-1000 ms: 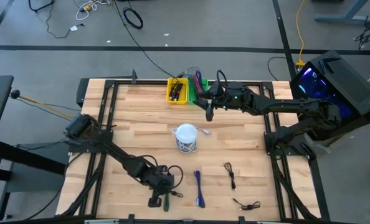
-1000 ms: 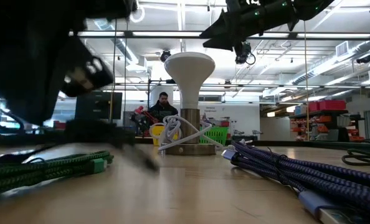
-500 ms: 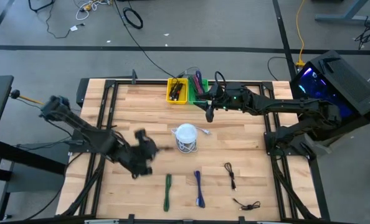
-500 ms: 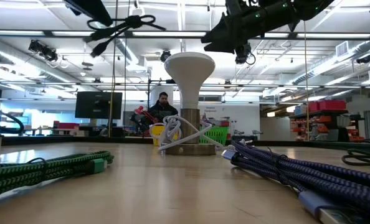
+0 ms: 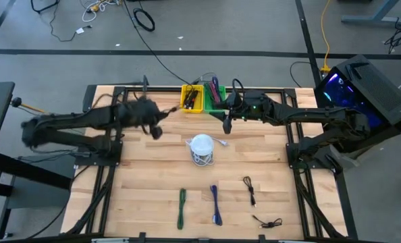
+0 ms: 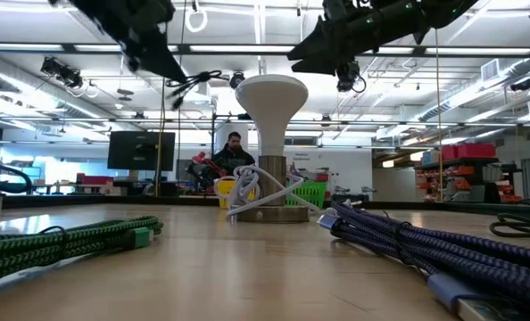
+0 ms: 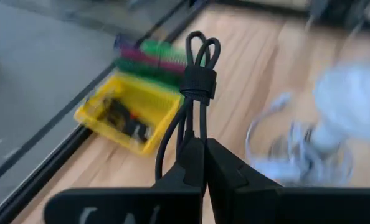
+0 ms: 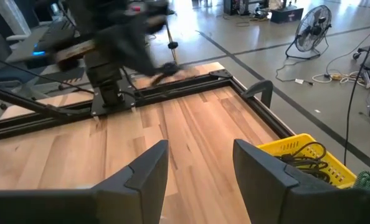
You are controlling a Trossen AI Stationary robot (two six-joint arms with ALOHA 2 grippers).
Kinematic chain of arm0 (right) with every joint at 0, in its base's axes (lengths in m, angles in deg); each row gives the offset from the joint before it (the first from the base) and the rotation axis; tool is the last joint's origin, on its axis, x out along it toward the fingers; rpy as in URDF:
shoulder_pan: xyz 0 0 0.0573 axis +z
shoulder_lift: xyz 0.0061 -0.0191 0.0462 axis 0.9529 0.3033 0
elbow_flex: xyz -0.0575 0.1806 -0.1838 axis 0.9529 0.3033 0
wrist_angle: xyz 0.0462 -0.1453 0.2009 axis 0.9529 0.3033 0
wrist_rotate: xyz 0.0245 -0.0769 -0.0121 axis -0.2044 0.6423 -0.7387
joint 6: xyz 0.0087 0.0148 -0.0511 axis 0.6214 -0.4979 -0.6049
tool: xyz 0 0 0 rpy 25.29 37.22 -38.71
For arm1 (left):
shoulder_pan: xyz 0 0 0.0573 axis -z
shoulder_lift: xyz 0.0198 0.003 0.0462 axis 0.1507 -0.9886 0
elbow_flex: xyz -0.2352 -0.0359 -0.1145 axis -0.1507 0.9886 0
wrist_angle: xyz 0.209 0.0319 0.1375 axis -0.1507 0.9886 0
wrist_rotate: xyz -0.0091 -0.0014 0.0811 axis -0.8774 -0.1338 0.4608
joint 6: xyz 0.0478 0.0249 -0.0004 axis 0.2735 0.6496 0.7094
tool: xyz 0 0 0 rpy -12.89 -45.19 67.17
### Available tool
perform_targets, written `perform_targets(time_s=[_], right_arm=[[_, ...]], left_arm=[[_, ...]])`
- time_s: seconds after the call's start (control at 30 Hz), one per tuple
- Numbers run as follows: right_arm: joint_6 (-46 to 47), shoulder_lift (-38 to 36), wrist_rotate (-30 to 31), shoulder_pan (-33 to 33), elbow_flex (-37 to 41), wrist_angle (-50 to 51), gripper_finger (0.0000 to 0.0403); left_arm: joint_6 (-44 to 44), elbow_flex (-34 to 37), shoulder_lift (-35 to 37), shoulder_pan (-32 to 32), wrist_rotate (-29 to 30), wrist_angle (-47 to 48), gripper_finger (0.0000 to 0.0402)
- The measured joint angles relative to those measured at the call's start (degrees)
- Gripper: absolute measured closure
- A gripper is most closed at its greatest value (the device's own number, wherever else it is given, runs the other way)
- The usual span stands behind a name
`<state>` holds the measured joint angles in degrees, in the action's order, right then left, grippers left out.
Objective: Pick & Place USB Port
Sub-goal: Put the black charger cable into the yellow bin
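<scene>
Closest to the front edge of the table [image 5: 254,165] there's a row of loose cables lying flat: a green braided cable [image 5: 181,207], a purple braided cable [image 5: 216,204] right beside it, and two small black cables [image 5: 249,190] off to the right. Mid-table stands a white lamp-shaped stand [image 5: 202,146] with a white cord [image 6: 252,189] looped around its base.

Past that, up in the air on the left side, the left gripper [image 7: 200,158] is clamped on a bundled black USB cable [image 7: 194,93], pinching it near the bottom so the looped end sticks out ahead of the fingers. It's off the table surface, not far from the yellow bin [image 5: 192,98] at the back edge, which already has some dark cables in it. A green bin [image 5: 216,96] sits touching it on the right.

The right gripper [image 8: 197,165] hangs just beside those bins with its fingers apart, holding nothing.

A person [image 6: 234,152] sits way back in the room.
</scene>
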<state>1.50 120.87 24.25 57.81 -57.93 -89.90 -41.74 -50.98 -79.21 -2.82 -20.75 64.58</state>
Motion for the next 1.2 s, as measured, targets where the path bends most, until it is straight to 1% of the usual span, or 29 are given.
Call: perform_targets(time_s=[0.03, 0.13, 0.17, 0.27, 0.33, 0.4, 0.47, 0.57, 0.67, 0.73, 0.83, 0.93, 1.1, 1.2], right_arm=[[0.0, 0.0, 0.0, 0.2, 0.0, 0.0, 0.0223], [-0.2, 0.0, 0.0, 0.6, 0.0, 0.0, 0.0223], [-0.2, 0.0, 0.0, 0.8, 0.0, 0.0, 0.0223], [-0.9, 0.0, 0.0, 1.3, 0.0, -0.1, 0.0223], [-1.1, 0.0, 0.0, 1.3, 0.0, -0.4, 0.0223], [-0.9, 0.0, 0.0, 1.5, 0.0, -1.0, 0.0223], [-0.9, 0.0, 0.0, 1.6, 0.0, -1.4, 0.0223], [-0.8, 0.0, 0.0, 2.1, 0.0, -2.0, 0.0223], [-0.8, 0.0, 0.1, 2.7, 0.0, -2.0, 0.0223], [-0.8, 0.0, 0.1, 3.1, 0.0, -2.1, 0.0223], [-0.8, 0.0, 0.1, 3.8, 0.0, -2.0, 0.0223], [-0.8, 0.0, 0.2, 4.5, 0.0, -2.0, 0.0223], [-0.9, 0.0, 4.0, 5.4, 0.0, -2.0, 0.0223], [-1.1, 0.0, 4.6, 5.4, 0.0, -1.6, 0.0223]], left_arm=[[1.1, 2.1, 0.7, -3.4, -3.6, -4.2, 0.0398], [1.7, 7.5, 0.4, -12.3, -9.5, -14.7, 0.0398], [1.5, 9.2, -0.4, -15.1, -12.5, -18.8, 0.0398], [-0.8, 13.2, -4.7, -22.1, -23.4, -30.6, 0.0398], [-3.7, 14.8, -8.6, -25.9, -27.6, -38.0, 0.0398], [-6.3, 15.1, -13.2, -29.0, -31.6, -43.6, 0.0398], [-8.2, 15.1, -17.6, -31.0, -34.2, -47.9, 0.0398], [-12.1, 14.9, -24.0, -32.6, -37.1, -55.5, 0.0398], [-16.3, 14.2, -30.3, -33.5, -41.4, -64.4, 0.0398], [-18.4, 13.2, -33.8, -33.5, -41.5, -66.3, 0.0398], [-20.2, 12.3, -38.3, -33.4, -38.7, -65.9, 0.0398], [-24.3, 11.2, -41.8, -33.5, -38.1, -66.0, 0.0398], [-25.6, 10.8, -43.9, -33.3, -35.4, -67.7, 0.0398], [-26.9, 10.7, -43.9, -33.3, -34.7, -68.5, 0.0398]])
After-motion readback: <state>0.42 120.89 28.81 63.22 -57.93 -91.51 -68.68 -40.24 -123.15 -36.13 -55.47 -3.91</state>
